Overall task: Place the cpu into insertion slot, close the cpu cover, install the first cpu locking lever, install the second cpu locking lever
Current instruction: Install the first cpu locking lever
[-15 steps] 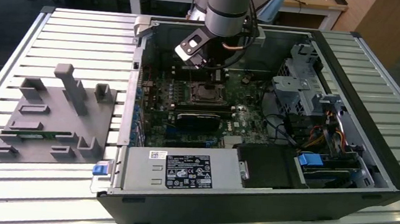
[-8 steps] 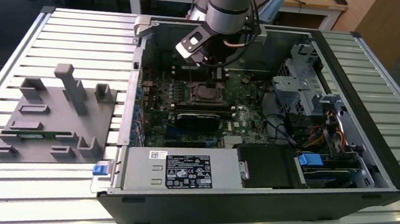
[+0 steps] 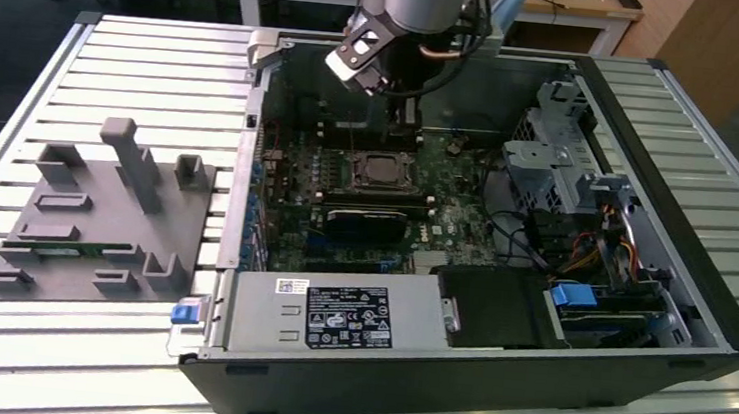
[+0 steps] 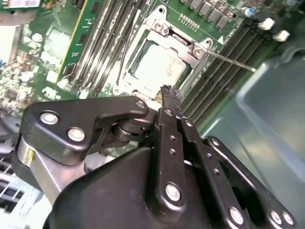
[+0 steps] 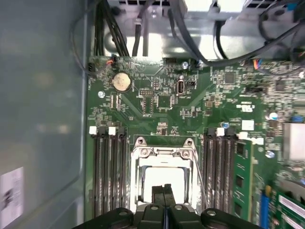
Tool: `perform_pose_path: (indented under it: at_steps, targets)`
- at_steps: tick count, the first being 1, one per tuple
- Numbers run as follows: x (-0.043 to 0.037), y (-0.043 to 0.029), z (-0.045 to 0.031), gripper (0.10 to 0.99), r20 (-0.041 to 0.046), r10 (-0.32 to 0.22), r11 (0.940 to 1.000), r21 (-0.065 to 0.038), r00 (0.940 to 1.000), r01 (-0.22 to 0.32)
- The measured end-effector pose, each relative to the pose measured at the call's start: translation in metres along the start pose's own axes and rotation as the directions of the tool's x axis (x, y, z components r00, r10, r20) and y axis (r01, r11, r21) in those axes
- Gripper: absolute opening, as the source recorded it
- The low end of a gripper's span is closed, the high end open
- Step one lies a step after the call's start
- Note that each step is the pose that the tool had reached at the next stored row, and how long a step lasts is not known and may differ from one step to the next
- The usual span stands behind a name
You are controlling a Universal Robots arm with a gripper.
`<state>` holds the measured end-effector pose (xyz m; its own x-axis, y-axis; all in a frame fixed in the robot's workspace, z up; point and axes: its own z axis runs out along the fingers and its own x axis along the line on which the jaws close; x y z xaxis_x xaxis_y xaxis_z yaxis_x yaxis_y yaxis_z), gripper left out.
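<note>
1. though a grey fixture block (image 3: 101,214) sits at the exterior view's left, the work is inside the open computer case (image 3: 461,386).
2. mid-board, the cpu (image 5: 159,177) lies in the insertion slot (image 3: 380,171) under the cpu cover (image 5: 164,151).
3. the gripper (image 5: 164,193), fingers pinched together and empty, hangs over the cover's edge.
4. risk: a locking lever (image 4: 231,61) juts free; a slipping fingertip could scrape the memory slots (image 4: 224,81) beside it.

Bright, even light, with glare whitening the cpu (image 5: 155,176) face.

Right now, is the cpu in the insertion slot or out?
In: the cpu shows as a pale square inside the insertion slot in both wrist views.
</note>
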<state>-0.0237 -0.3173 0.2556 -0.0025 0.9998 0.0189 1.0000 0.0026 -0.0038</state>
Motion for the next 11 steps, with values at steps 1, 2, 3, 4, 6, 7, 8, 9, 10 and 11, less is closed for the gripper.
perform_pose_path:
  at_steps: [1,2,3,4,6,7,8,9,10,11]
  targets:
    - [0.0001,0.0,-0.0045,0.118,-0.0001,0.0,1.0,0.0,1.0,0.0]
    - [0.0002,0.0,-0.0089,0.118,-0.0001,0.0,1.0,0.0,1.0,0.0]
    - [0.0003,-0.0001,-0.0136,0.118,-0.0002,0.0,1.0,0.0,1.0,0.0]
    - [0.0003,-0.0001,-0.0181,0.118,0.0001,0.0,1.0,0.0,1.0,0.0]
    - [0.0005,-0.0001,-0.0271,0.118,0.0,0.0,1.0,0.0,1.0,0.0]
    - [0.0005,-0.0001,-0.0289,0.118,0.0,-0.001,1.0,0.0,1.0,0.001]
    - [0.0006,-0.0002,-0.029,0.118,0.0,-0.008,1.0,0.0,1.0,0.008]
    - [0.0006,-0.0002,-0.029,0.118,0.0,-0.024,0.9997,0.0,0.9997,0.024]
    - [0.0006,-0.0003,-0.029,0.118,0.0002,-0.042,0.9991,0.001,0.9991,0.042]
    - [0.0006,-0.0003,-0.0289,0.118,0.0002,-0.06,0.9982,0.001,0.9982,0.06]
